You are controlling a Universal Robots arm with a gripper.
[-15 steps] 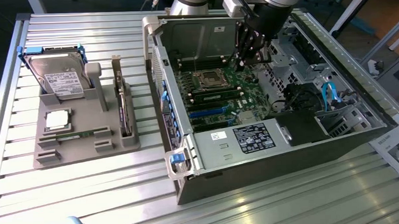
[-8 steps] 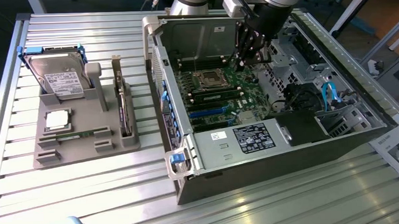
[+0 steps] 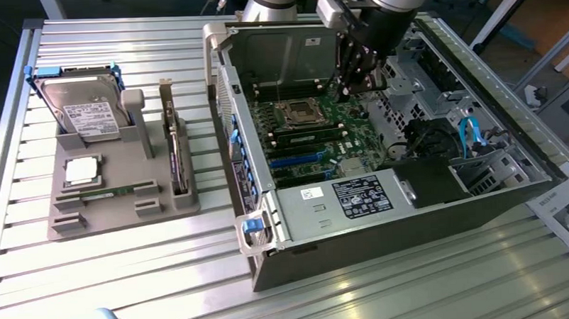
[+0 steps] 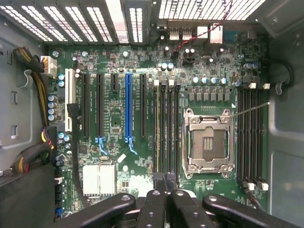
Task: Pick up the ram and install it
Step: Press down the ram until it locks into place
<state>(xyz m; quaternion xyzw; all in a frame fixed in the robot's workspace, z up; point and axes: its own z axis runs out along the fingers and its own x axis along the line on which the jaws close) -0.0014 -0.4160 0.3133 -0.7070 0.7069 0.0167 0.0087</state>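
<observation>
Pick-up looks unstarted: your gripper [image 4: 166, 194] hangs over the motherboard [image 4: 118, 118], jaws pinched together, empty; ram [image 3: 110, 190], exterior view's eight o'clock from it, needs wider jaws.

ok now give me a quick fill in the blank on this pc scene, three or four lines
1. The gripper hangs inside the open computer ___.
2. The processor socket on the motherboard is ___, with no chip in it.
3. Among the black expansion slots, one long slot is coloured ___.
4. The hard drive stands in the grey holder at the exterior view's ___.

Missing words: case; empty; blue; left.
</observation>
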